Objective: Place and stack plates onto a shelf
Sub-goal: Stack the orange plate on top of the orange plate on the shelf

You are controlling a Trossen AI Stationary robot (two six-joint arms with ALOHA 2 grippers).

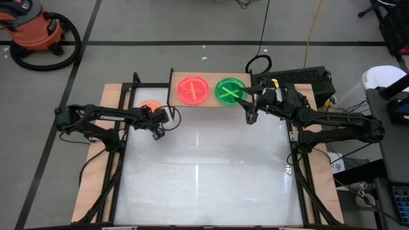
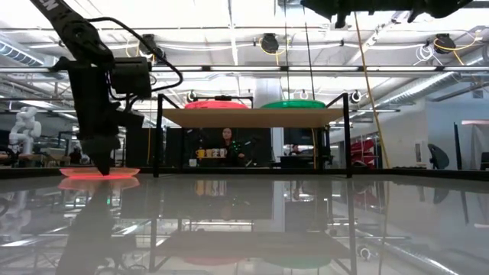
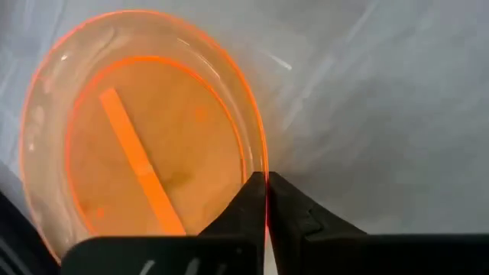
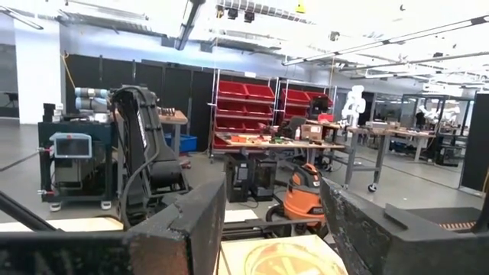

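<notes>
Shelf (image 1: 211, 102) w/ pink plate (image 1: 193, 89) & green plate (image 1: 230, 90).

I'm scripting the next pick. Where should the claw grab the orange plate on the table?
By its thin raised rim: the orange plate lies flat on the table, so only the edge offers purchase. The left claw is already closed on the rim, on the side toward the middle of the table.

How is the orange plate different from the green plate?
The orange plate lies on the white tabletop; the green plate sits up on the shelf. The left gripper pinches the orange plate's rim with shut jaws; nothing holds the green plate, and the right gripper beside it is open. Both are round and see-through.
</notes>
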